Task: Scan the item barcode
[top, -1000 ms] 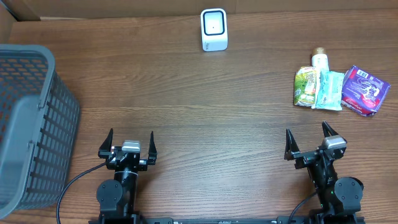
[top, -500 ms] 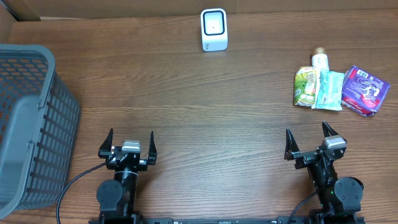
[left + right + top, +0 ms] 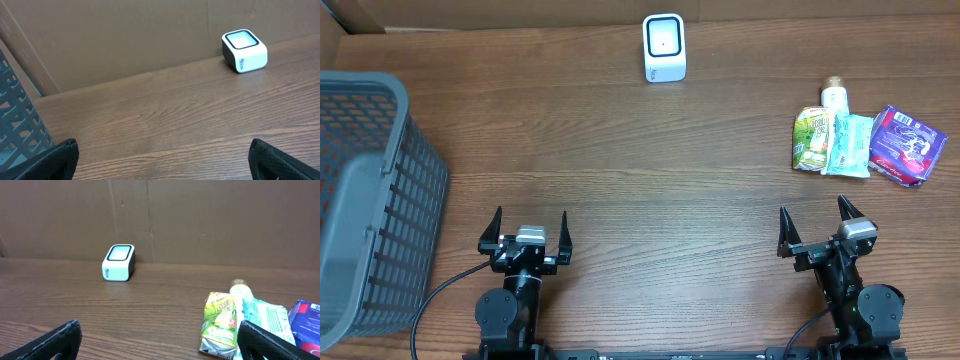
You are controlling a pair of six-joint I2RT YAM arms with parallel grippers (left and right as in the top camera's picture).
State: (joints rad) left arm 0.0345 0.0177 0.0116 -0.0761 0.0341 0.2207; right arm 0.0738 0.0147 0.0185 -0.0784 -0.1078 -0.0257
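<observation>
I see the brown wood-grain table [image 3: 650, 180], its long planks running side to side, matte and smooth. A flat wall of plain brown cardboard [image 3: 125, 35] stands right behind the white rounded-cube scanner with a dark-framed window [image 3: 664, 47], which sits at the table's far edge. Well to the left of the scanner and nearer my arms stands the grey plastic lattice basket [image 3: 370, 200], tall-sided with a rounded rim.

On the near side from the scanner and to its left, the left gripper [image 3: 531, 225] hangs over bare wood, its black pointed fingers spread as wide as they go with nothing between them. Near side and to the scanner's right, the right gripper [image 3: 813, 218] is likewise fully spread and holds nothing.

The items lie in a tight cluster well to the right of the scanner and a little nearer me. They are a glossy purple crinkled foil packet [image 3: 907, 146], a pale mint soft wrapper [image 3: 849, 145] and a green printed flat pouch [image 3: 809, 138], side by side and overlapping. A small cream bottle with a tan cap [image 3: 834, 96] lies at the cluster's far edge. I cannot make out a barcode on any of them.
</observation>
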